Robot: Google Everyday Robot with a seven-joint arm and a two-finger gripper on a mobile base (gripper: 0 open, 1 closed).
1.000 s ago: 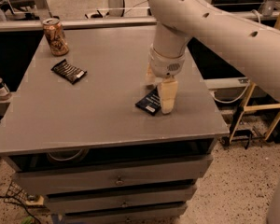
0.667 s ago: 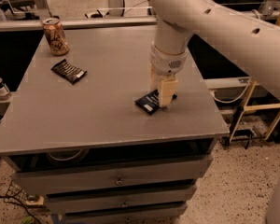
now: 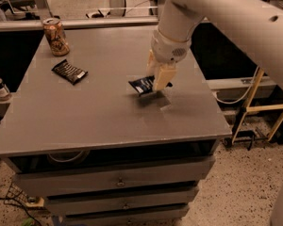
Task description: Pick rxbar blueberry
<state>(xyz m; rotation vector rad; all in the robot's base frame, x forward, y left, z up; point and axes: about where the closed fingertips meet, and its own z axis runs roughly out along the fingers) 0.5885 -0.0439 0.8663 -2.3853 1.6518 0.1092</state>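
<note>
The rxbar blueberry is a dark navy wrapper with pale lettering. It sits right of the table's centre, tilted, with its right end between the fingers of the gripper. The bar appears to be clear of the surface: a dark shadow lies on the tabletop just below and to the right of it.

The gripper is closed on that right end. The near cream-coloured finger points downward and covers part of the wrapper. The white arm enters from the upper right and descends to the wrist directly above the bar.

The grey table carries two other items, both well apart from the bar:
- A black-brown wrapper lies flat toward the left side.
- A drink can stands upright near the far left corner, beyond that wrapper.

Below the tabletop, drawers face the front. A yellow frame stands on the floor to the right of the table.
</note>
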